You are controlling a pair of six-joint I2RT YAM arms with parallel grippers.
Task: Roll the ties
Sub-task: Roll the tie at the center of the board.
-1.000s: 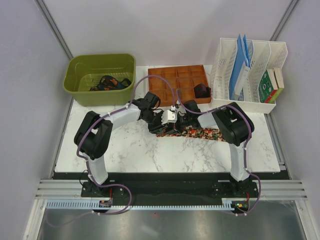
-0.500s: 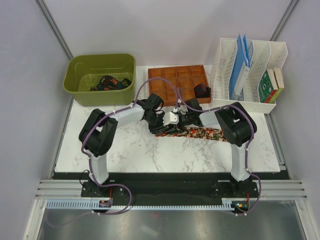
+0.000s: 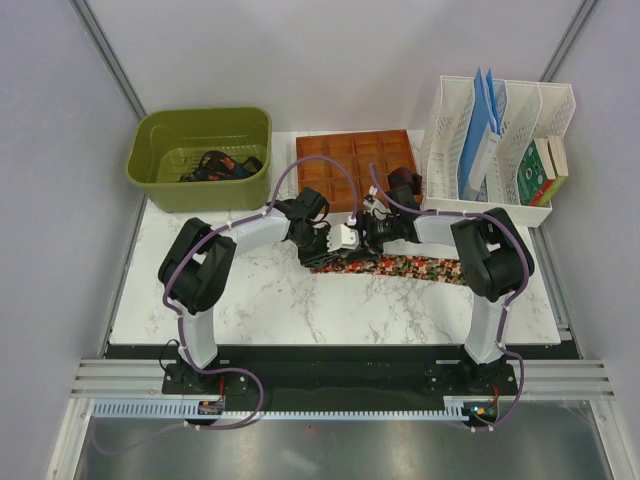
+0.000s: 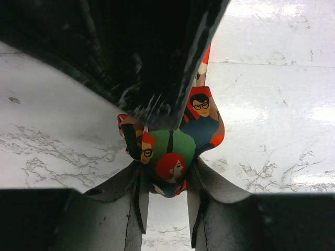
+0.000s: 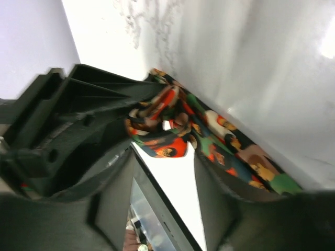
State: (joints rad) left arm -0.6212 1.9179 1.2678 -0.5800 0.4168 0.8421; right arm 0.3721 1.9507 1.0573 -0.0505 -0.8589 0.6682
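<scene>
at the far left a green basin (image 3: 158, 140) holds a heap of dark ties (image 3: 215, 165). on the marble table (image 3: 250, 300), in front of the brown tray (image 3: 340, 165), the patterned tie (image 3: 420, 268) lies with its long axis running left to right. its left end is bunched into a loose roll and its flat tail points right, toward the right arm. the left gripper (image 4: 167, 180) is pinched on that bunched end, with cloth squeezed between its fingers (image 4: 137, 193). just right of it, the right gripper (image 5: 163, 157) has its jaws well apart and holds nothing; the bunch lies just past its tips. a dark rolled tie (image 3: 403, 183) sits in a right-hand compartment of the tray, beside the white rack (image 3: 445, 140).
</scene>
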